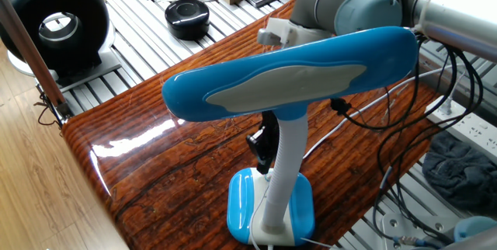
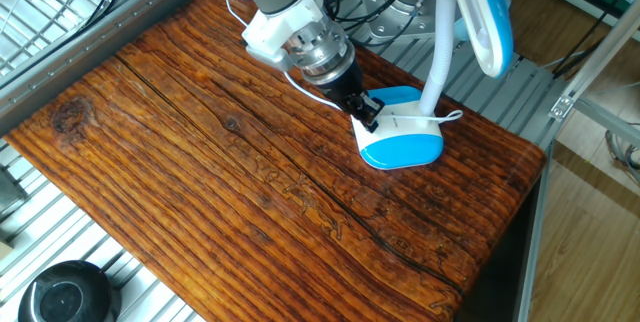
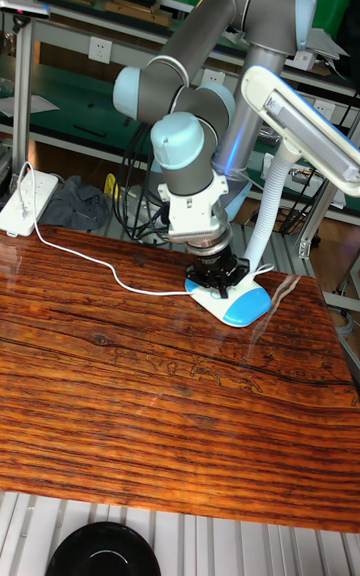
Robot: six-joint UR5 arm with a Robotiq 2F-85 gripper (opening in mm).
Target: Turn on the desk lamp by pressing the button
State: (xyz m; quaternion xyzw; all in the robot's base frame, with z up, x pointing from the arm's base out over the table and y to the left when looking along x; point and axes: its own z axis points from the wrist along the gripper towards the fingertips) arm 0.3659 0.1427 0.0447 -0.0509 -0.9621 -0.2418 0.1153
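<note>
The desk lamp stands near the corner of the wooden table (image 2: 200, 192). Its sky-blue head (image 1: 287, 79) with a pale grey panel is unlit, above a white neck (image 1: 283, 164) and a blue-and-white base (image 2: 402, 137). My gripper (image 2: 366, 112) points down at the white edge of the base (image 3: 238, 302), its black fingertips closed together into one tip that touches or nearly touches the base. In the one fixed view the gripper (image 1: 259, 141) is mostly hidden behind the neck. The button itself is hidden under the fingertips.
A white cable (image 3: 110, 271) runs from a power strip (image 3: 22, 201) across the table to the lamp. Beyond the table stand a black round fan-like device (image 1: 58, 21) and a black disc (image 1: 187, 15). Metal slats surround the table.
</note>
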